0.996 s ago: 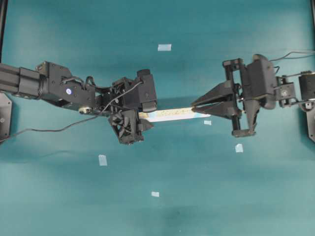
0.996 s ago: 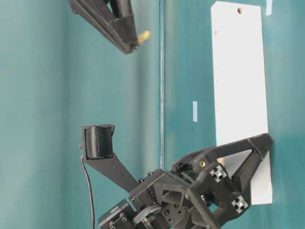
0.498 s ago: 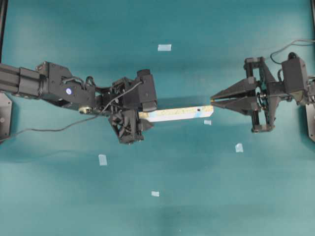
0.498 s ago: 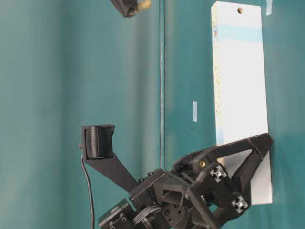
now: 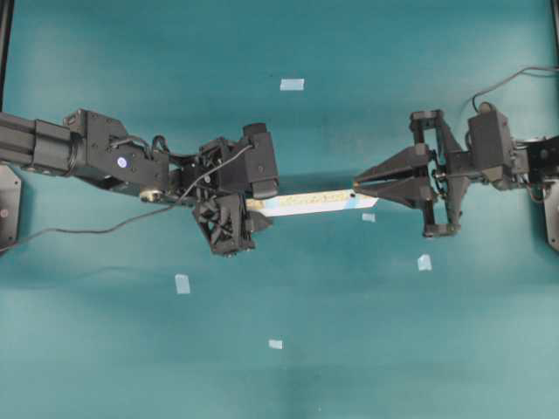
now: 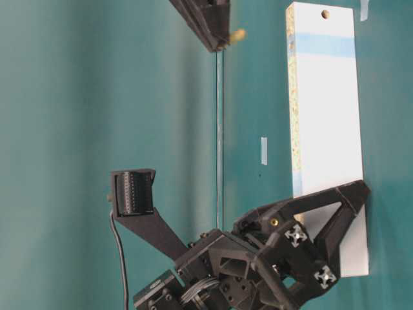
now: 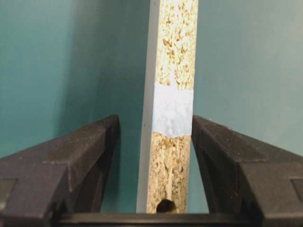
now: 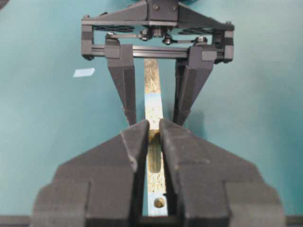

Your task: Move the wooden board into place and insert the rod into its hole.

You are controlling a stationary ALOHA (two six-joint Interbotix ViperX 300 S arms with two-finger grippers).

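Right gripper (image 5: 356,185) is pinched tight on the rod (image 6: 237,35), hanging over the wooden board (image 5: 314,202) right by the hole (image 8: 159,203). Left gripper (image 5: 248,206) stands open around the board's other end. Everything sits on a teal table (image 5: 367,332) dotted with tape squares (image 5: 292,85).

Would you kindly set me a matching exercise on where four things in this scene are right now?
Things:
1. long pale speckled wooden board
2. short golden-tan rod
3. small dark round hole
4. pale blue tape square

Places:
A. lies alone on the teal table, away from both arms
B. pinched at the tip of the right tool
C. one end sits between the fingers of the left tool
D. in the board's speckled edge, at the end nearest the right tool

Pairs: 1-C, 2-B, 3-D, 4-A
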